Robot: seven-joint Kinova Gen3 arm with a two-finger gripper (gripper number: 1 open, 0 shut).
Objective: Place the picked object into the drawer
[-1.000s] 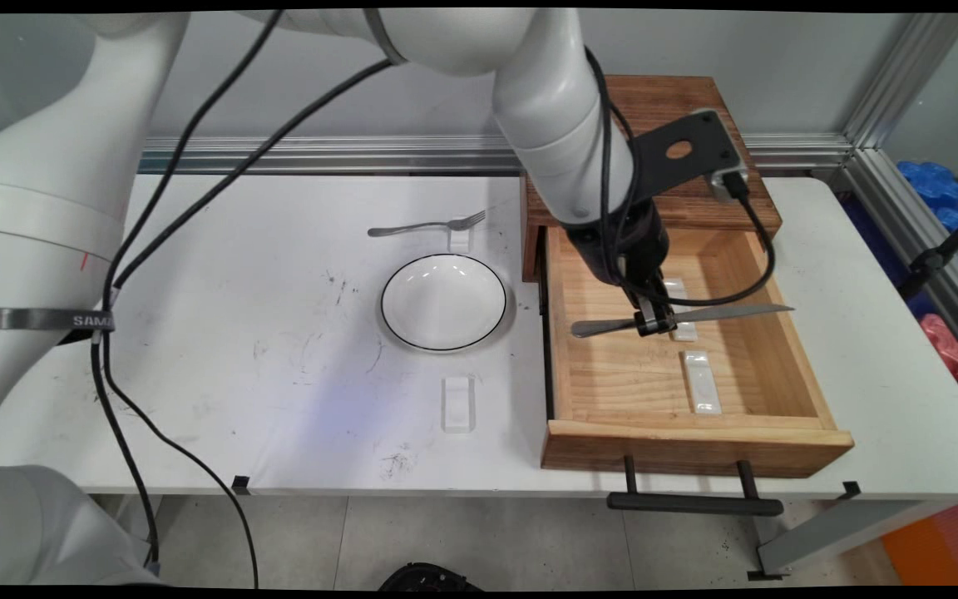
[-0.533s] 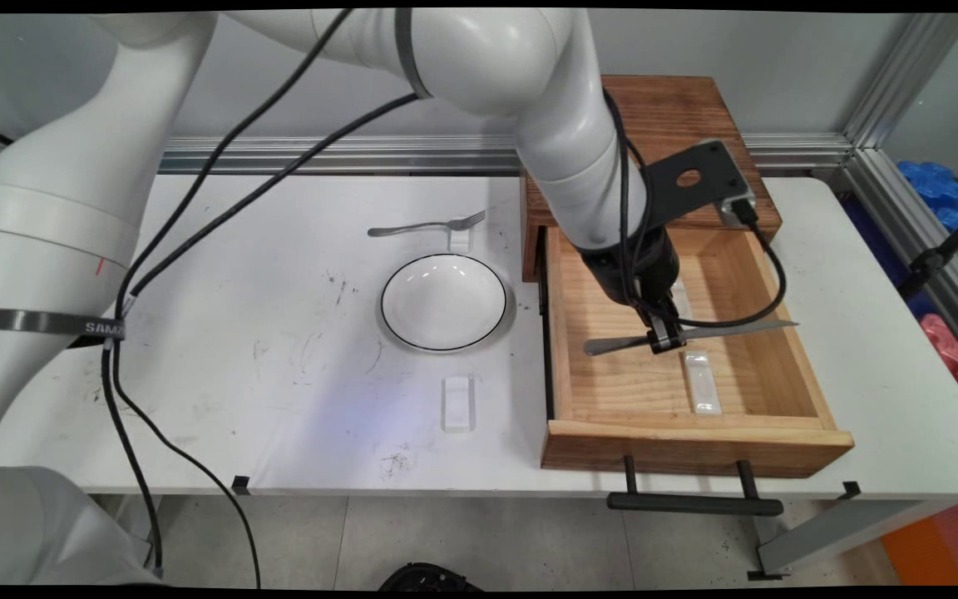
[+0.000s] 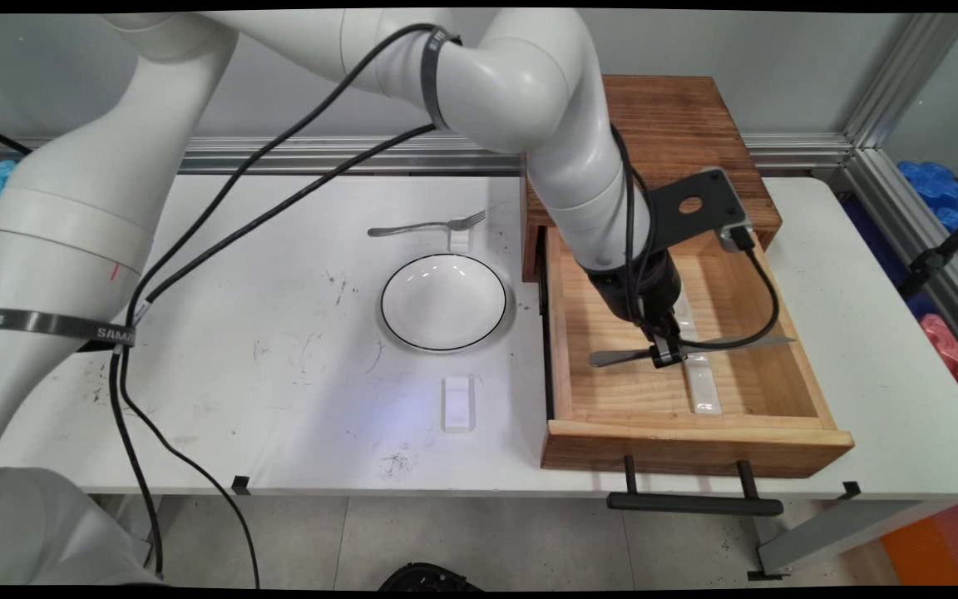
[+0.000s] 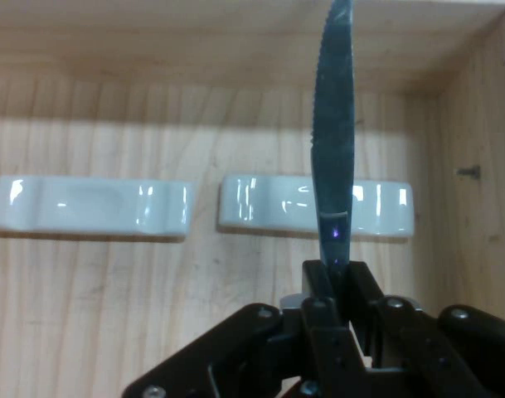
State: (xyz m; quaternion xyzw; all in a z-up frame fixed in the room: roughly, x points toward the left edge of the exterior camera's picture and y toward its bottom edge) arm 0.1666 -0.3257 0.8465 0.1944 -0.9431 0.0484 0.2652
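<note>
A: The pincer (image 3: 667,356) is clamped on a table knife (image 3: 720,343), gripping it on the handle side of its middle, inside the open wooden drawer (image 3: 566,333).

B: Which way does the knife lie?

A: In the main view its long axis runs from about nine o'clock to three o'clock: handle end toward nine, blade tip toward three, near the drawer's right wall. In the hand view the serrated blade (image 4: 335,124) points straight to twelve o'clock from the pincer (image 4: 333,286), crossing over one of two white ceramic rests.

B: Touching that rest?

A: I cannot tell; the blade passes in front of the rest (image 4: 315,206), while the second rest (image 4: 90,206) sits clear at nine o'clock, a small gap between them. There is only the one arm, so the pincer is already on the knife.

B: What does the drawer hold otherwise?

A: Only the two rests, end to end on its floor; the nearer one (image 3: 701,385) shows plainly in the main view.

B: And outside it?

A: On the table (image 3: 279,249), at nine o'clock from the drawer, a white bowl with a dark rim (image 3: 443,301), nothing visible in it. At its twelve o'clock a fork (image 3: 427,225) propped on a small rest; at six o'clock another rest (image 3: 457,403) lies bare.
</note>
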